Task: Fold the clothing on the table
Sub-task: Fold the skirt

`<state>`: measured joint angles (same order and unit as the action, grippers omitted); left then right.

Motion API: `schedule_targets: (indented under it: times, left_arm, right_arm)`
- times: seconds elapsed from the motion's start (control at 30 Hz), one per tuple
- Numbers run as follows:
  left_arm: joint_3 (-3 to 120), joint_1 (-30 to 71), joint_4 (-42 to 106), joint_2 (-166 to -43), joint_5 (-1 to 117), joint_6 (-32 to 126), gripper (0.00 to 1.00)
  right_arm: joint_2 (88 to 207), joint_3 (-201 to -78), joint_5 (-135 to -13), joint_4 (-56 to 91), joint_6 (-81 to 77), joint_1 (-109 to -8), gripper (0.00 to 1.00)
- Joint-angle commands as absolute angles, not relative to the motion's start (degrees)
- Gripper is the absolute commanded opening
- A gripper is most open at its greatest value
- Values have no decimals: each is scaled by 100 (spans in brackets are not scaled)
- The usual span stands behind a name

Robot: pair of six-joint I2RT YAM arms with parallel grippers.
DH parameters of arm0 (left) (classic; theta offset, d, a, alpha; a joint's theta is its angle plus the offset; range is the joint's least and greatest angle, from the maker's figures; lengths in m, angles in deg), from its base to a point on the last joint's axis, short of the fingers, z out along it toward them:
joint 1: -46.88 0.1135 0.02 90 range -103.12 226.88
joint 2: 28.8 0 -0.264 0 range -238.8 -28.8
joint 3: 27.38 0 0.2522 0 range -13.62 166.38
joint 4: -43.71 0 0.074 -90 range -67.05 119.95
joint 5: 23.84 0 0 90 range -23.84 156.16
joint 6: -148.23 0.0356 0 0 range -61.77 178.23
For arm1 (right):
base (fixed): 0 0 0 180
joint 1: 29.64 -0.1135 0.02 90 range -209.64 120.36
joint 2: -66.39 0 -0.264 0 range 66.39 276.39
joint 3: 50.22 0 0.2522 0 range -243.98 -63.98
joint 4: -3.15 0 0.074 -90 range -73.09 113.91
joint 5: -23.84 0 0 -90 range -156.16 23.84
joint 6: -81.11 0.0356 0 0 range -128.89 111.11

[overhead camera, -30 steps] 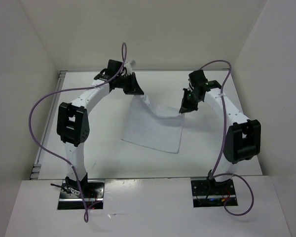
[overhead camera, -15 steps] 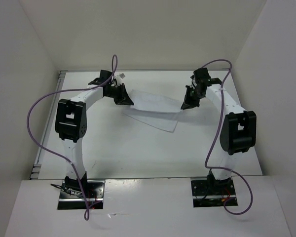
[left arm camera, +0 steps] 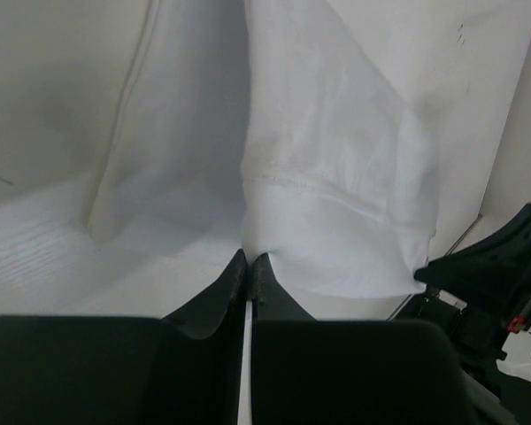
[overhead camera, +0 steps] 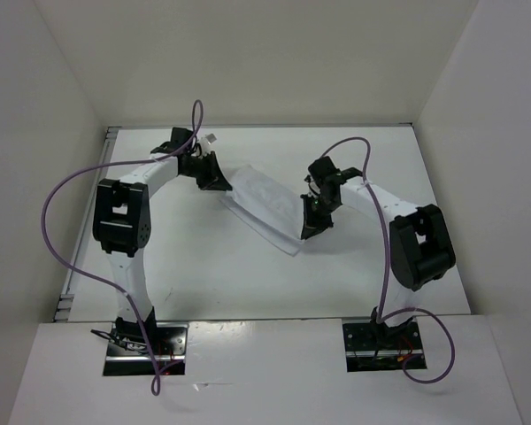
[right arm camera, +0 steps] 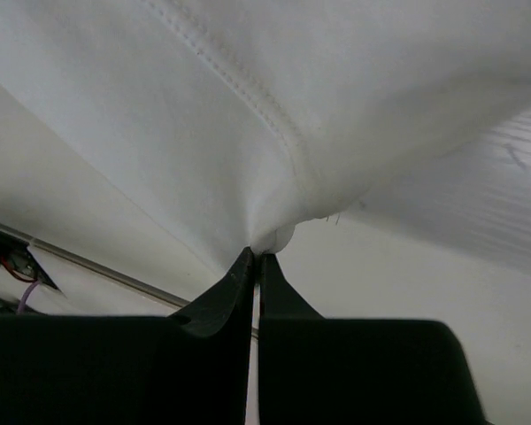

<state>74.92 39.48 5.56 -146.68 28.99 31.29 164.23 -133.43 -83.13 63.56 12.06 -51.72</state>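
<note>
Nearest, the right claw [overhead camera: 311,227] is pinched shut on the cloth's near-right corner. The cloth [overhead camera: 264,202] stretches over the worktop [overhead camera: 203,266] as a narrow band, its long axis running diagonally back-left to the left claw [overhead camera: 214,180], clamped on its far corner. A second ago the cloth spread wider; the right claw has since swung nearer.

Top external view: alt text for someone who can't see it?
The white clothing is stretched diagonally over the table, pinched at both ends. The left gripper holds the far end, the right gripper the near end.
</note>
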Motion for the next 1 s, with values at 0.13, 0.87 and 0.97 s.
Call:
schedule_targets:
  times: [0.13,0.87,0.97]
  left_arm:
    - [8192,4047,560,-15078,3196,3292,0]
    - [8657,4108,-547,-14253,5393,3731,56]
    - [8982,4108,-478,-14130,5089,3950,44]
  right_arm:
    - [16605,-13253,-8190,6182,1413,-5565,0]
    - [16431,-13911,-7796,7078,1369,-6303,36]
    - [16211,-14237,-7286,7351,1597,-6303,36]
